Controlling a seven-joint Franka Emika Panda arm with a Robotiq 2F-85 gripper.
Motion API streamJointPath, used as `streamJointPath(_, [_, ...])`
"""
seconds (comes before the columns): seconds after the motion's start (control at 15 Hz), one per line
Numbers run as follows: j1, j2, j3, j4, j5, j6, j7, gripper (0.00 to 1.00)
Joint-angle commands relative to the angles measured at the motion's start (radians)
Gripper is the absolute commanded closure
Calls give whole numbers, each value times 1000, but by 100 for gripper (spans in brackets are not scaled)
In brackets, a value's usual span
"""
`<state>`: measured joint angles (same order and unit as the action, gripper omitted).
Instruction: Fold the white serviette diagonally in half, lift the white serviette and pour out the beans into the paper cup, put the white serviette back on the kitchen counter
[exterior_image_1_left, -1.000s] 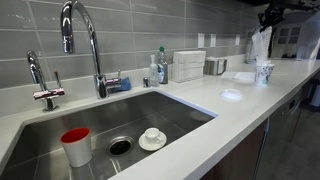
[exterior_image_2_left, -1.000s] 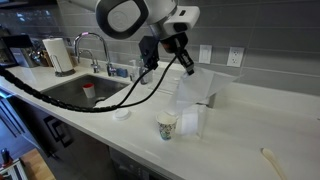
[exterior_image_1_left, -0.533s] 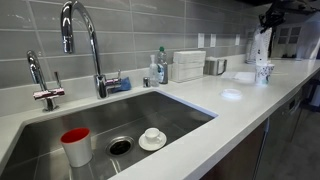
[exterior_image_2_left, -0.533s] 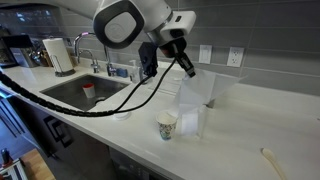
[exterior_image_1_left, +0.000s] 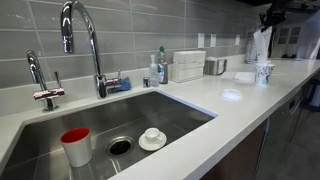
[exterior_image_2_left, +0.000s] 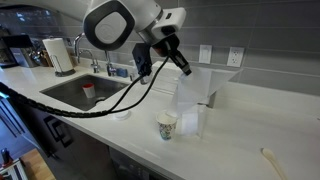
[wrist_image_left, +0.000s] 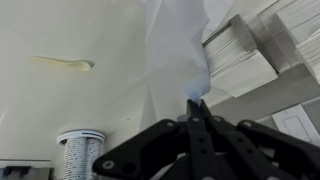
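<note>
The gripper (wrist_image_left: 195, 103) is clenched on the top edge of a thin white paper serviette (wrist_image_left: 176, 50), its two dark fingers pressed together with the paper pinched between them. The serviette is off the glossy white kitchen worktop (exterior_image_1_left: 240, 115) and hangs from the gripper (exterior_image_2_left: 186, 70) as a long, loosely gathered sheet (exterior_image_2_left: 188, 100). A small white paper cup with a bluish printed pattern (exterior_image_2_left: 167, 125) stands upright on the worktop just below and beside the hanging paper. In an exterior view the lower end of the serviette (exterior_image_1_left: 261, 43) comes down close to the rim of the paper cup (exterior_image_1_left: 264, 73); whether it touches the rim cannot be told. In the wrist view the paper cup (wrist_image_left: 80, 155) shows near the lower edge, with a big white boxy block (wrist_image_left: 240, 55) on the far side of the serviette and a pale yellowish strip (wrist_image_left: 62, 63) lying flat on the worktop. Well apart from the cup, a steel sink (exterior_image_1_left: 150, 105) is set into the worktop under a curved chrome tap (exterior_image_1_left: 80, 30); in it stand a red-topped cup (exterior_image_1_left: 75, 145) and a white saucer with a small cup (exterior_image_1_left: 152, 138).
</note>
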<state>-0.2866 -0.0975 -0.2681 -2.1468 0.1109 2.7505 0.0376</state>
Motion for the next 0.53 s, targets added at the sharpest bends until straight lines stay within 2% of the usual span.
streamJointPath(0.0, [0, -54, 4, -74, -51, 69, 10, 100])
streamJointPath(0.47, [-14, -111, 28, -150, -120, 177, 12, 100])
